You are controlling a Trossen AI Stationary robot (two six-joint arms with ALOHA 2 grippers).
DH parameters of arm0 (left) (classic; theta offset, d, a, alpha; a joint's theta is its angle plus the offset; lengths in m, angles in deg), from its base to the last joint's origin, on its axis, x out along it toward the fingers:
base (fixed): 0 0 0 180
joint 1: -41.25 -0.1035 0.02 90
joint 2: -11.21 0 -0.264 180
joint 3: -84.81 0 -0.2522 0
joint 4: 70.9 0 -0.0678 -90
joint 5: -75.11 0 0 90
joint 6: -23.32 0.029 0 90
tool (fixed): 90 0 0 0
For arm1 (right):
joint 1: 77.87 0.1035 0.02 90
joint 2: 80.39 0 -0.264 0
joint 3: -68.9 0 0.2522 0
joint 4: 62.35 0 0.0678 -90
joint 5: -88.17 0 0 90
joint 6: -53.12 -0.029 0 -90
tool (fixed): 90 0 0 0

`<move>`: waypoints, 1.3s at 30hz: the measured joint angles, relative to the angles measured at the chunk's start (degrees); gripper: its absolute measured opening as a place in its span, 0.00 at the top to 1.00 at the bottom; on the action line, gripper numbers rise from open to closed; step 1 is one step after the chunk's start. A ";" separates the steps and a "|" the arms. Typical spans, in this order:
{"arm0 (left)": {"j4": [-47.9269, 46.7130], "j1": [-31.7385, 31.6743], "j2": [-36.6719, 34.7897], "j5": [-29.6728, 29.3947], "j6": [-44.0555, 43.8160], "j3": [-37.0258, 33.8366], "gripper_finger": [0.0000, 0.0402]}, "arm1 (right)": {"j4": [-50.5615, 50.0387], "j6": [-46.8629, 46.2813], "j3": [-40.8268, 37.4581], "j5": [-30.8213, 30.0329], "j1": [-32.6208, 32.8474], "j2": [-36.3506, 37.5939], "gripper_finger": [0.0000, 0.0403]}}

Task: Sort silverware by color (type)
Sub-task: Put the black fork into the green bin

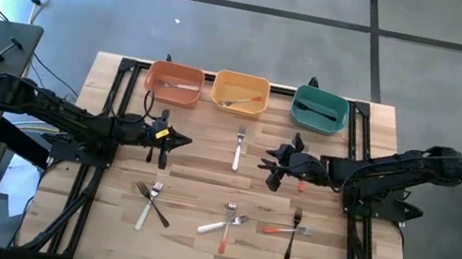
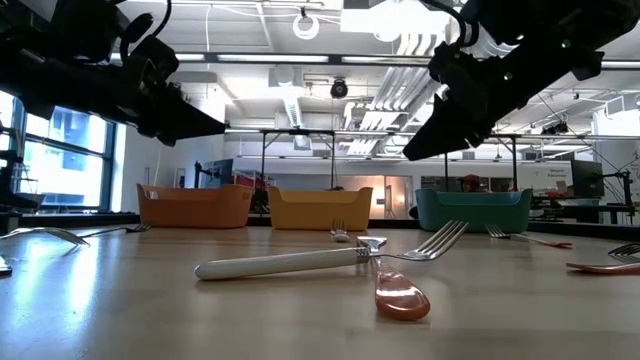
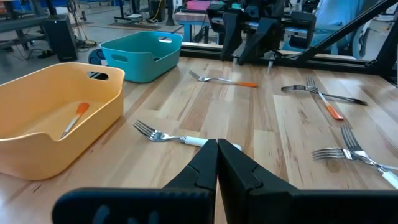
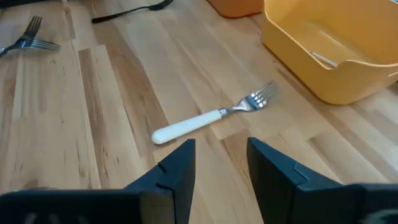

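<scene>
high view: two dark arms reach inward over a wooden table (image 1: pixel 193 237) strewn with forks, three bins lined along its far edge.
left gripper (image 1: pixel 174 139): hovers above the boards left of centre, fingers (image 3: pixel 205 168) pressed together and holding nothing; likely waiting its turn.
right gripper (image 1: pixel 274 166): hangs right of centre, fingers (image 4: pixel 177 165) spread with a clear gap and empty, pointed toward the white-handled fork (image 1: pixel 238 148) that lies alone between the two arms, tines toward the bins; a judgement, but the next pick looks like the left arm's.
orange bin (image 1: pixel 173 83): holds a white-handled fork.
yellow bin (image 1: pixel 240 93): holds an orange-handled fork (image 1: pixel 243 102).
teal bin (image 1: pixel 320 110): holds a black-handled fork (image 1: pixel 318 112); the contents suggest one colour per bin.
still unsorted: a white and a black fork crossed at front left (image 1: pixel 151 201); a white and an orange fork crossed at front centre (image 1: pixel 226 223); an orange and a black fork crossed at front right (image 1: pixel 291 230); an orange handle (image 1: pixel 301 186) just beside the right gripper.
progress: early, by the count of forks still on the table.
risk: crossed pairs may shift together when one is lifted.
</scene>
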 joint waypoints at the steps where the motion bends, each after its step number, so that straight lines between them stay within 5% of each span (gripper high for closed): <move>1: 0.00 0.00 0.00 0.00 0.00 0.00 1.00 | 0.14 0.04 0.00 0.00 0.00 0.00 0.68; 10: 0.02 -0.04 -0.02 0.72 -1.42 0.02 1.00 | 3.05 2.74 0.00 11.85 0.00 0.00 0.68; 17: -3.20 0.01 -0.02 6.66 -1.39 1.80 1.00 | 5.32 5.66 0.00 12.63 0.00 0.00 0.70; 32: -46.94 6.69 0.00 7.62 1.03 19.28 1.00 | 4.96 12.01 0.00 16.22 0.04 0.00 0.98; 39: -61.57 13.07 0.00 7.19 -3.62 25.82 0.99 | 5.24 12.67 -0.01 16.20 -0.39 0.00 0.97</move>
